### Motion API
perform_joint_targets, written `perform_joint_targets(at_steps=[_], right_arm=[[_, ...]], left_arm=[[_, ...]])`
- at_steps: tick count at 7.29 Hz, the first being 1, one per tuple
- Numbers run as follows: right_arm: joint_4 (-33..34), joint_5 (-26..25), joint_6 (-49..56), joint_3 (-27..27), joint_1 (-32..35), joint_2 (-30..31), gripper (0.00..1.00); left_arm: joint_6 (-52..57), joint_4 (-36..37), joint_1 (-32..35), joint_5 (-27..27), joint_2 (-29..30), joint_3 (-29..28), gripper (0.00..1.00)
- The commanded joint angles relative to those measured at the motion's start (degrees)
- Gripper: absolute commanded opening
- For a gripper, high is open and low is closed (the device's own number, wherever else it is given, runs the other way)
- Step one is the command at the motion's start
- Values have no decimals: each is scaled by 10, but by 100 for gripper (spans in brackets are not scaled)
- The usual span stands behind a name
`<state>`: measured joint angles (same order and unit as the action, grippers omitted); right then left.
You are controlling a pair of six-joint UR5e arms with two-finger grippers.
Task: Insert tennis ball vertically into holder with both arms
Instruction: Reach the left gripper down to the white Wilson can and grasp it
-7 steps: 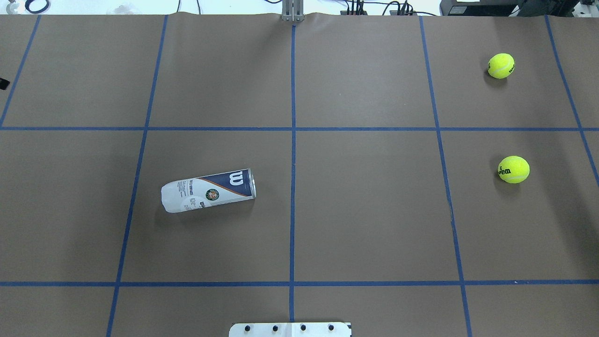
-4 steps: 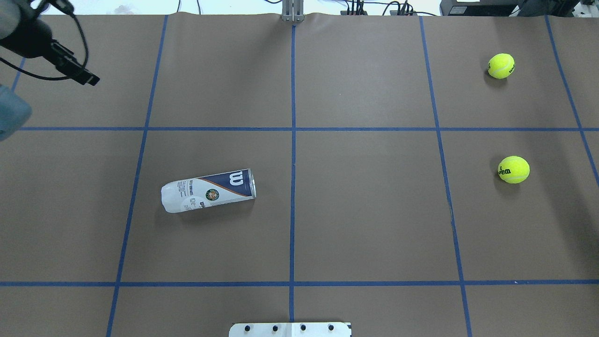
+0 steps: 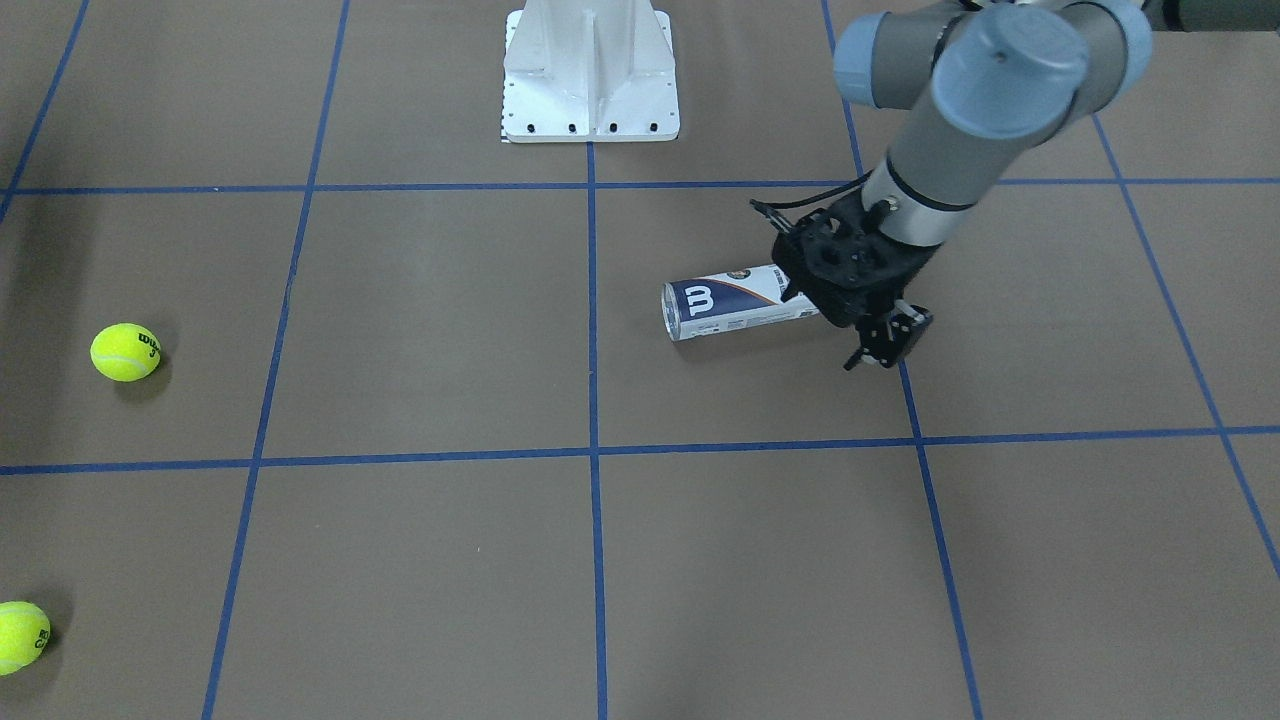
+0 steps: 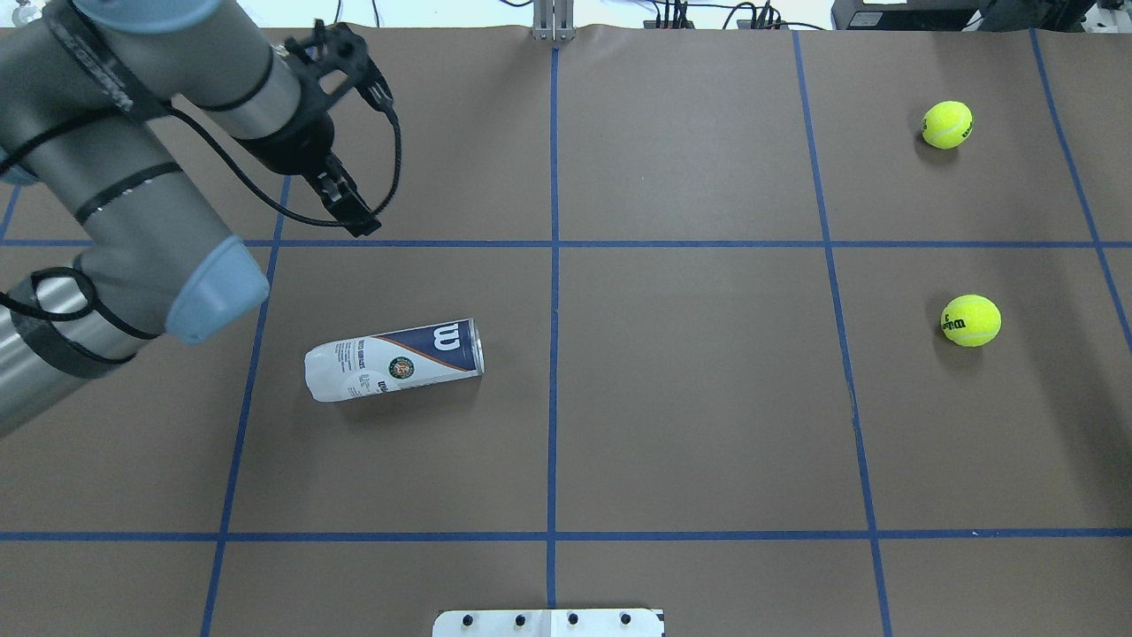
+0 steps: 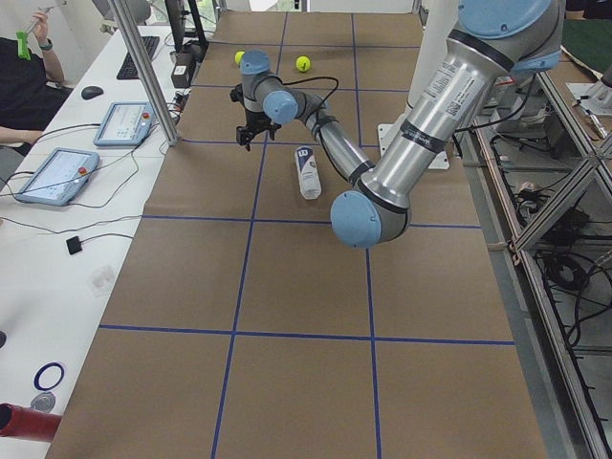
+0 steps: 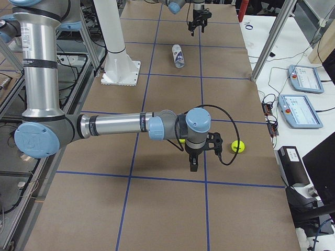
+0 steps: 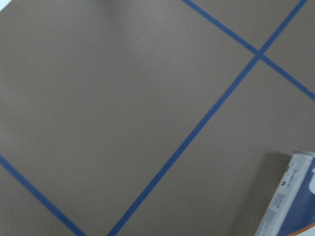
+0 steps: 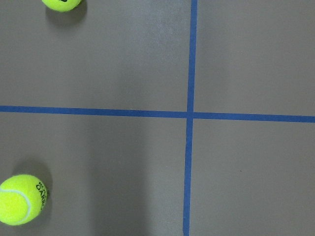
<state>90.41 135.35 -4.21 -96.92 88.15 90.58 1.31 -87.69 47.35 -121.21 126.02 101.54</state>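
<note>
Hovering left hand (image 4: pixel 358 221), angled down, near holder (image 4: pixel 393 360)

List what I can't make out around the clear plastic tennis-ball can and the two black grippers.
- Black right gripper: only in the exterior right view, jaws unreadable.
- Black left gripper: edge-on overhead, jaw gap unclear.
- Clear plastic tennis-ball can: closed end hidden behind the left gripper in the front-facing view; cropped by the frame corner in the left wrist view.

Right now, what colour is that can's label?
The tennis-ball can is white and navy with a white W; clearest in the overhead view.
</note>
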Motion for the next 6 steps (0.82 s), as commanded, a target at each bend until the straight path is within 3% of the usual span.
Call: perform_joint_targets(at_steps=[1, 4, 6], right_arm=[[-1, 0, 1, 0, 0, 3, 99], [0, 1, 1, 0, 0, 7, 99], [0, 1, 0, -1, 0, 9, 99]], left_arm=[[52, 4, -65, 35, 11, 5, 99], [82, 4, -142, 142, 13, 2, 99], [82, 3, -170, 176, 14, -6, 99]])
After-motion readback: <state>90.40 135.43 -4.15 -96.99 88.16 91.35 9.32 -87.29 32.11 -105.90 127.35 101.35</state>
